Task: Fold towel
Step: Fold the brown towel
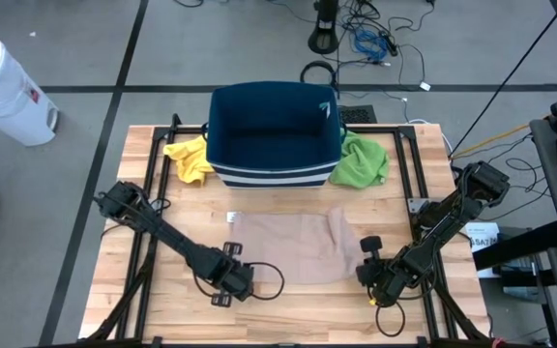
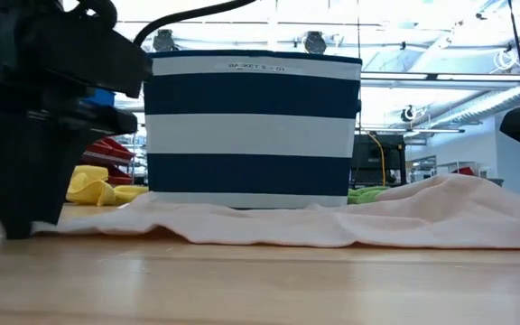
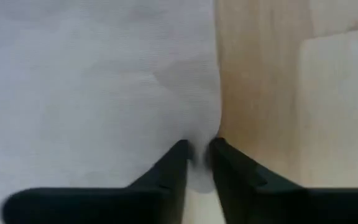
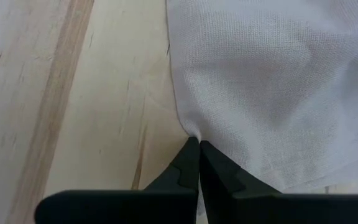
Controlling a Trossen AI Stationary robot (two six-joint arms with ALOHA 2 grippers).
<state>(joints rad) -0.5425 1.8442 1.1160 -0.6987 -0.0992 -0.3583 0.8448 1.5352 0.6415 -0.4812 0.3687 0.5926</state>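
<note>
— So where does the towel (image 1: pixel 293 245) lie from us?

— Centre of the high view, spread flat on the table (image 1: pixel 162 309), just below the striped bin (image 1: pixel 274 135). Its long axis runs left to right across the frame. Our two grippers sit at its two lower corners, one per end.

— Which is nearer?

— Neither, really. The left gripper (image 1: pixel 249 281) is at the lower-left corner, the right gripper (image 1: pixel 367 274) at the lower-right, both touching cloth. In the left wrist view our fingers (image 3: pixel 173 171) stand a little apart with a tuck of fabric bunched between them, so we judge them closing on the hem. In the right wrist view the right fingers (image 4: pixel 191 163) are pressed together on the towel's edge, pinching it.

— So the fold goes which way?

— We'd judge upward in the high view, toward the bin: both corners lifted and carried across the short axis to the far edge. The right end of the cloth already humps up, as the low view shows, so we should watch that side for a crooked fold.

— Anything in the way?

— A yellow cloth (image 1: pixel 190 158) and a green cloth (image 1: pixel 361 161) flank the bin, well clear of the towel.
</note>
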